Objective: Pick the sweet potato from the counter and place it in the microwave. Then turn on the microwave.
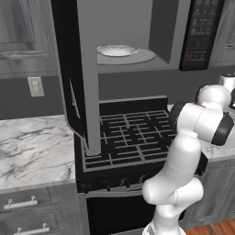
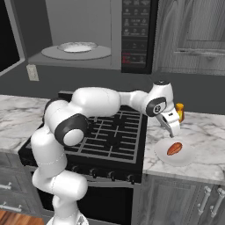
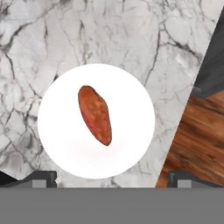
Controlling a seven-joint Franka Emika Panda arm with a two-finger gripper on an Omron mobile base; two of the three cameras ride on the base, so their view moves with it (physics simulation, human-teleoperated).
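The sweet potato (image 3: 95,114), a small orange-red tuber, lies on a white plate (image 3: 131,105) on the marble counter (image 3: 109,30). In the right base view the sweet potato (image 2: 174,148) rests on that plate (image 2: 188,156), right of the stovetop. My gripper (image 2: 173,128) hangs just above it, pointing down. In the hand view the gripper (image 3: 112,178) is open, its fingertips (image 3: 41,178) wide apart with nothing between them. Overhead, the microwave (image 2: 79,26) stands open, a round plate (image 2: 78,46) inside. Its door (image 1: 75,87) swings out to the left.
The black grated stovetop (image 2: 112,132) lies left of the plate. An orange bottle (image 2: 179,112) stands just behind my gripper. The microwave's button panel (image 2: 136,35) is right of its cavity. The counter's front edge and wood floor (image 3: 197,140) are close to the plate.
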